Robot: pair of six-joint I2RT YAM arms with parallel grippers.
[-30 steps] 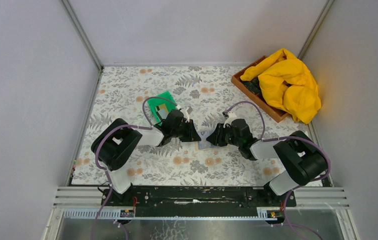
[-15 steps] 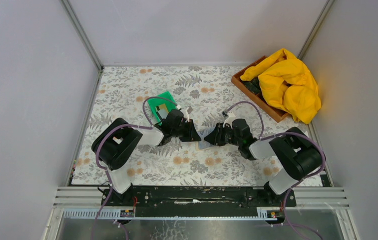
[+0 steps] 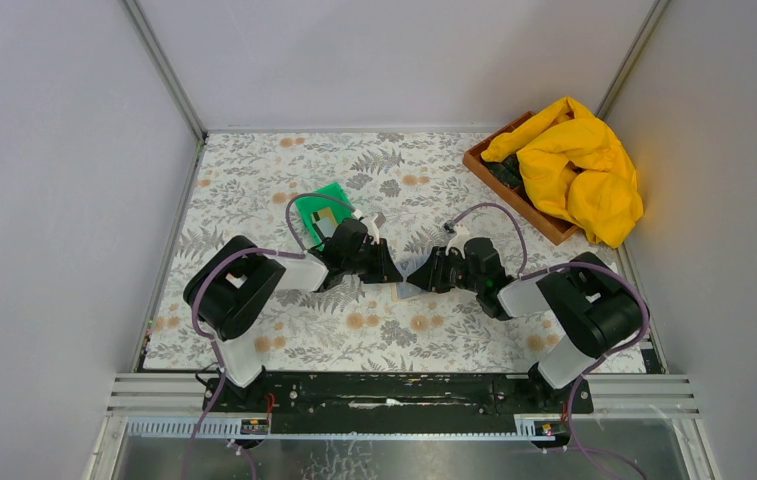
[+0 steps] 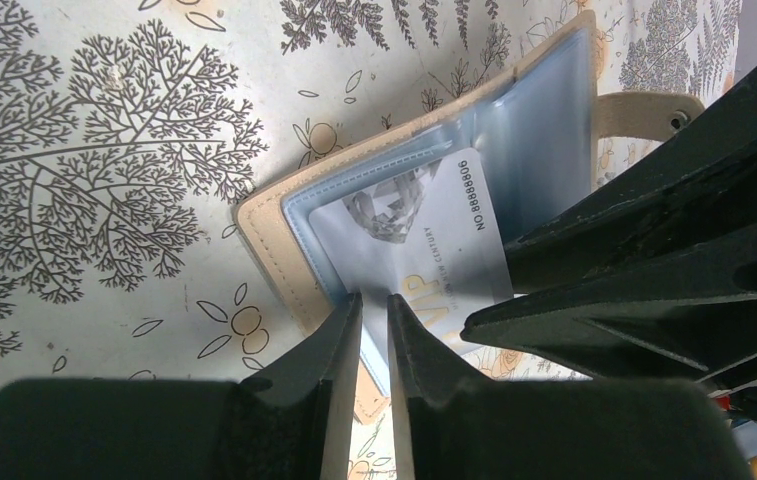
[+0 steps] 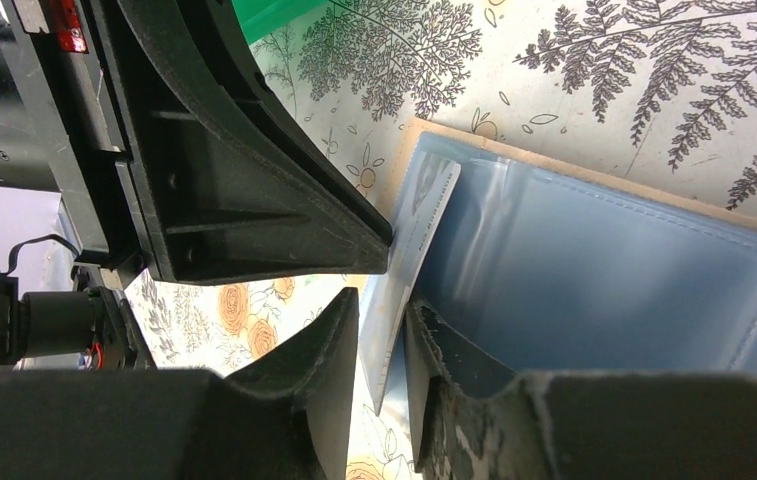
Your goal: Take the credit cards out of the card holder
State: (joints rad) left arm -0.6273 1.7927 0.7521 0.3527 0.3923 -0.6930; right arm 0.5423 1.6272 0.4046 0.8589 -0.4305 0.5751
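Left gripper (image 4: pixel 372 300) tight on card holder (image 4: pixel 539 140), right gripper (image 5: pixel 382 305) part open around credit card (image 5: pixel 424 215), above fern-print tabletop (image 3: pixel 374 160), grey walls (image 3: pixel 384 60) around

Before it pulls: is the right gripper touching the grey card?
Touching. Right wrist view: the grey card sits between the right gripper's fingers.

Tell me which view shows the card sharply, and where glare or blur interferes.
Left wrist: card print is sharp and readable, left claw dark and soft. Right wrist: card edge-on, card holder sleeve has mild sheen. Top external: evenly lit, card too small to make out.
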